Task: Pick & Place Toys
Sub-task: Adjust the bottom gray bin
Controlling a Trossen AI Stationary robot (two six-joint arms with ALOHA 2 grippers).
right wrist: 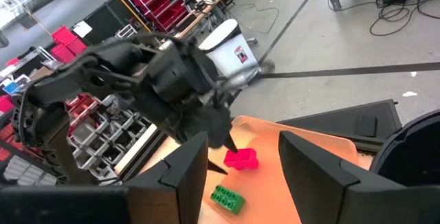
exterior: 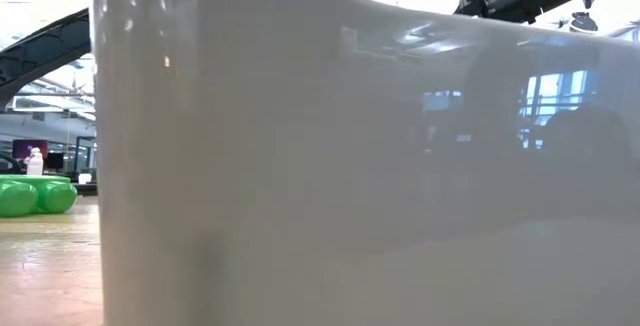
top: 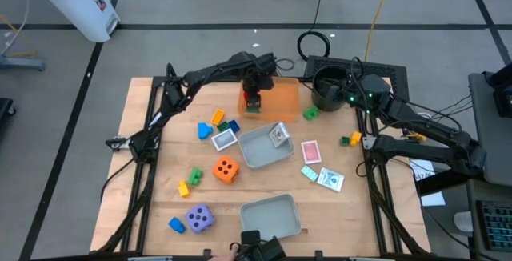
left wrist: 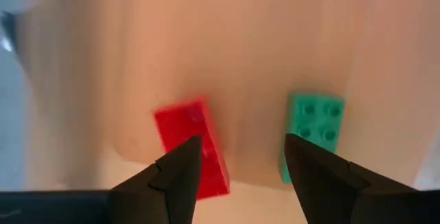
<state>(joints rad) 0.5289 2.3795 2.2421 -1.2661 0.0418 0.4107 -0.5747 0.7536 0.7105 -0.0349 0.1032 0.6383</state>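
Left tool (left wrist: 237, 157) hung spread over the orange tray (top: 280, 94), red brick (left wrist: 192, 145) and green brick (left wrist: 313, 124) lying in it. I'd lift straight up so nothing got nudged. Right tool (right wrist: 240, 159) waited, spread, empty.

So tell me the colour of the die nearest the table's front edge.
Purple with black dots: the die shows best in the high view, beside a blue brick.

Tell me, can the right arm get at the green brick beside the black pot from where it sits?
Probably yes. The right tool hangs by the black pot, open and empty, and the green brick lies on bare table just beside it. The pot and the orange tray stand close by.
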